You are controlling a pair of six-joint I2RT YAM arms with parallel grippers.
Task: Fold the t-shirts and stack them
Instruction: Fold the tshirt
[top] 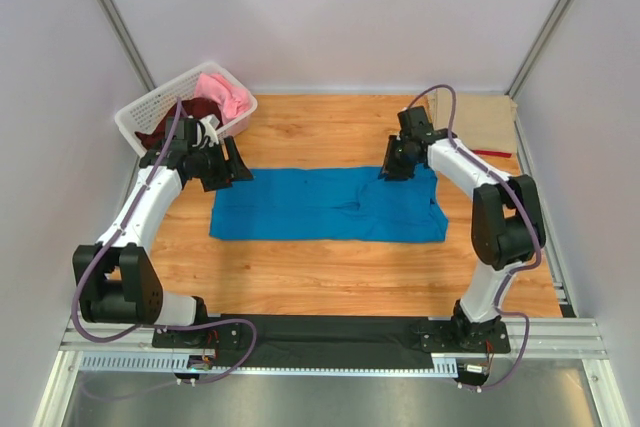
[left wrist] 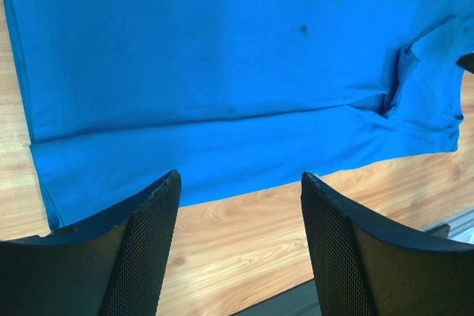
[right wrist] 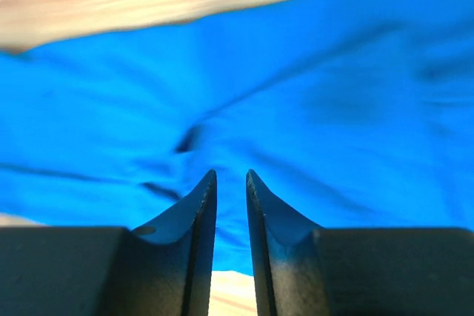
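Observation:
A bright blue t-shirt (top: 330,205) lies flat on the wooden table, folded lengthwise into a long band. My left gripper (top: 228,172) hovers over its far left corner, jaws wide open and empty; in the left wrist view the gripper (left wrist: 241,183) is above the shirt (left wrist: 222,72). My right gripper (top: 392,172) is low over the shirt's far right edge. In the right wrist view the gripper (right wrist: 231,175) has its jaws only a narrow gap apart, with the blurred blue cloth (right wrist: 296,94) beyond and nothing between them.
A white lattice basket (top: 150,112) at the far left holds a pink shirt (top: 225,95) and a dark maroon one (top: 200,112). A tan shirt (top: 480,122) lies at the far right with a red edge (top: 490,154) under it. Walls enclose the table.

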